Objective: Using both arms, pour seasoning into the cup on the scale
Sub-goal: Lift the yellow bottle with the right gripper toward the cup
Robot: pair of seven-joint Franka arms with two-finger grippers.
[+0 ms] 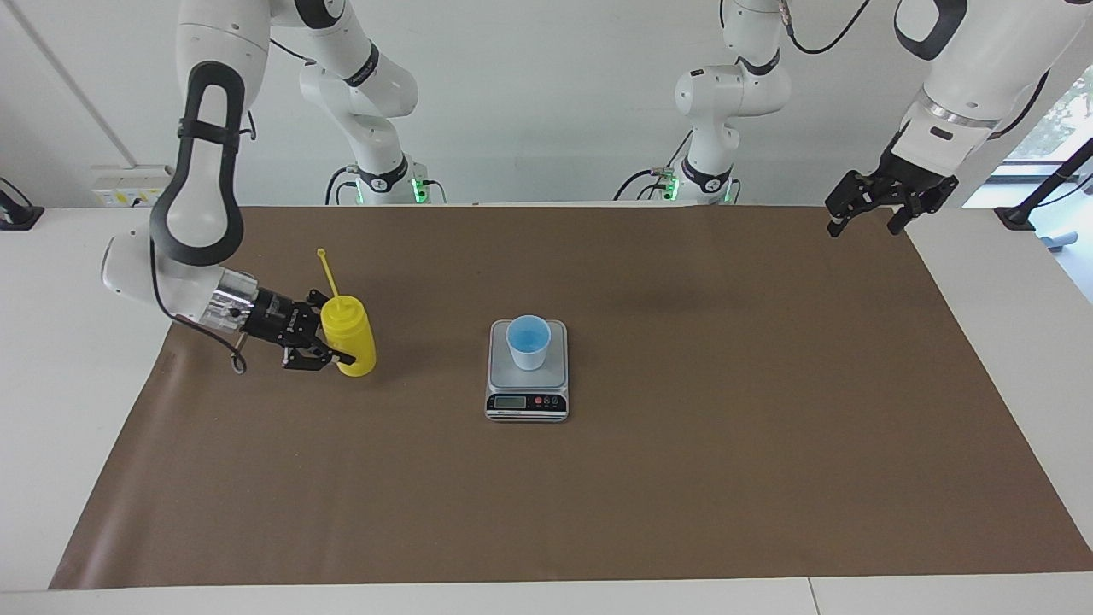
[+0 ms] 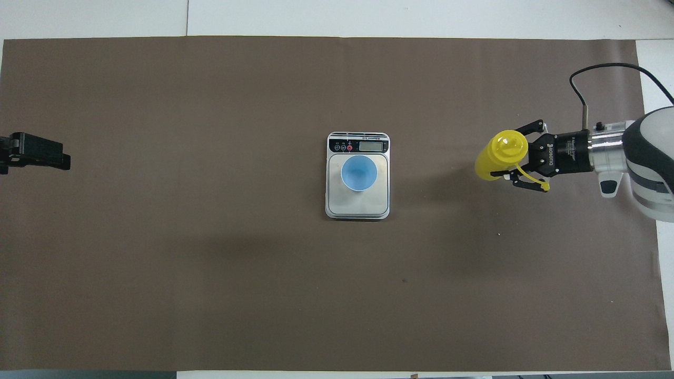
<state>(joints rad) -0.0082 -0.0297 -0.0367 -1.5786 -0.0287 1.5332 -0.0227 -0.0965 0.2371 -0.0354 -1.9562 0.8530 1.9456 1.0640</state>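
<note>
Seasoning: yellow cylindrical plastic squeeze bottle (image 1: 350,335), toward the right arm's end of the table (image 1: 683,495), well apart from the scale.
Right pincer (image 1: 329,352): clamped on the bottle's upper body.
Handling: likely light and squashy; hold mid-body, gently.
Cup: small light blue plastic cup (image 1: 528,341) on the silver-grey digital scale (image 1: 528,401).
Left pincer (image 1: 871,212): fingers apart, waiting over the table's edge.

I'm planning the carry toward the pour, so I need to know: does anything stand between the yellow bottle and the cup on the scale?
Nothing visible does. The right gripper holds the seasoning bottle at the right arm's end of the table, and only bare brown mat lies between it and the cup on the scale. The left gripper waits, raised over the mat's edge.
</note>
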